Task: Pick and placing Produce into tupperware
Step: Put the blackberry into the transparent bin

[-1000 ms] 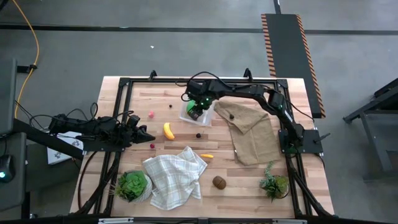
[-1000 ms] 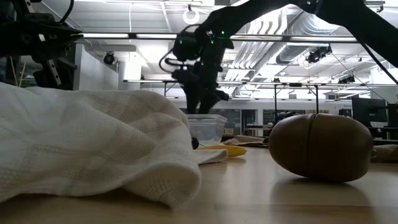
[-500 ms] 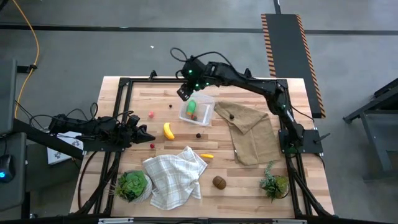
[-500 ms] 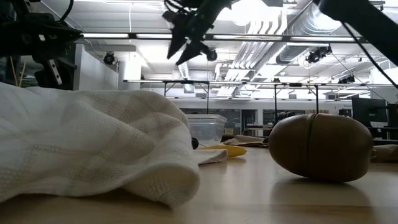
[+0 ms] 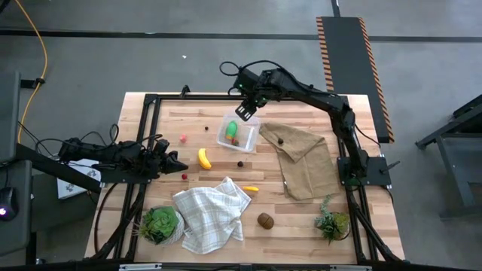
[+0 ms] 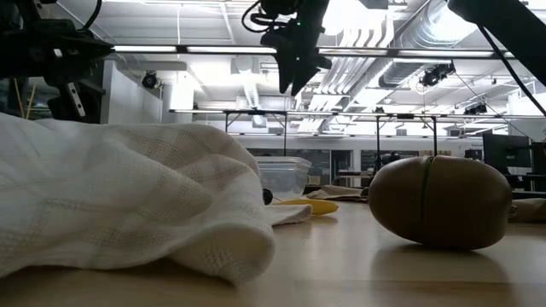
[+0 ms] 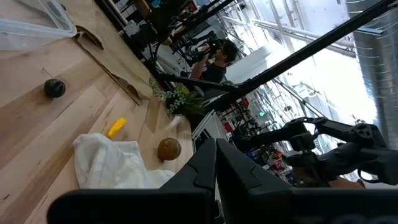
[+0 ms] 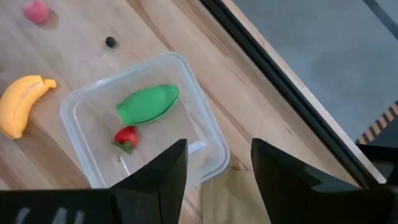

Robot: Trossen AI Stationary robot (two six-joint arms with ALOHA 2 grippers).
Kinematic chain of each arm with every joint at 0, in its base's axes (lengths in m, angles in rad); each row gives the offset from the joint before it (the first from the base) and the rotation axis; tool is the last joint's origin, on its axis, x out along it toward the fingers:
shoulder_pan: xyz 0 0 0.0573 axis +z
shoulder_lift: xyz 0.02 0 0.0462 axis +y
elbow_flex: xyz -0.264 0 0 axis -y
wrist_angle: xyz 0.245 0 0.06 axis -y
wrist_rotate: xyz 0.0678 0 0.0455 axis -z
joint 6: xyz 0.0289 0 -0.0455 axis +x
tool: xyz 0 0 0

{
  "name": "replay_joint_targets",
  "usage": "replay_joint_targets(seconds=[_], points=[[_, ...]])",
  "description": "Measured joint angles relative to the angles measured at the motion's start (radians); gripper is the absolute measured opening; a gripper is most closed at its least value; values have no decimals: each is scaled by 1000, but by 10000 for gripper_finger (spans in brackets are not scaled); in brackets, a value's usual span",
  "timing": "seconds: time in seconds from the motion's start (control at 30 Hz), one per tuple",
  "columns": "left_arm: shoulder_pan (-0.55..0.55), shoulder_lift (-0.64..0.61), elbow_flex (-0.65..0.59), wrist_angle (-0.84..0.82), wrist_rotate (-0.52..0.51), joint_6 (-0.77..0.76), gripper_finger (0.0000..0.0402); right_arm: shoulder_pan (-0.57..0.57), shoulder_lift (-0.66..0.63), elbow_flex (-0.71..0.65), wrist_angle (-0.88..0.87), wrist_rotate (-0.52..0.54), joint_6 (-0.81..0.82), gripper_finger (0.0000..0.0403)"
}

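Produce, mostly loose on table: banana [image 5: 204, 158] just left of tupperware [image 5: 249, 133]; small yellow piece [image 5: 251, 188] by white cloth [image 5: 211, 217]; kiwi [image 5: 265, 220] near front edge; berries scattered. Green piece [image 8: 148, 103] and strawberry [image 8: 126, 138] lie inside tupperware. Judged light, rigid, smooth plastic; banana likely best pinched across mid-body, kiwi across short axis, as rounded ends may slip. Tupperware thin-walled, may slide if nudged. Right gripper [image 5: 246, 111] above tupperware's far rim, fingers apart, empty. Left gripper [image 5: 167, 159] raised, left of banana, fingers together.

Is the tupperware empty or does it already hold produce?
Not empty: the tupperware holds a green piece and a small strawberry; no lid on it.
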Motion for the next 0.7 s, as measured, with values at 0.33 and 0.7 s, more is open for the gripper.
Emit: replay_joint_targets(seconds=[0.33,0.7], points=[[0,0,0,0,0,-3,1,10,-123,-287,48,17,52,170],[0,0,0,-1,0,-4,1,-29,-486,-891,309,-157,392,170]])
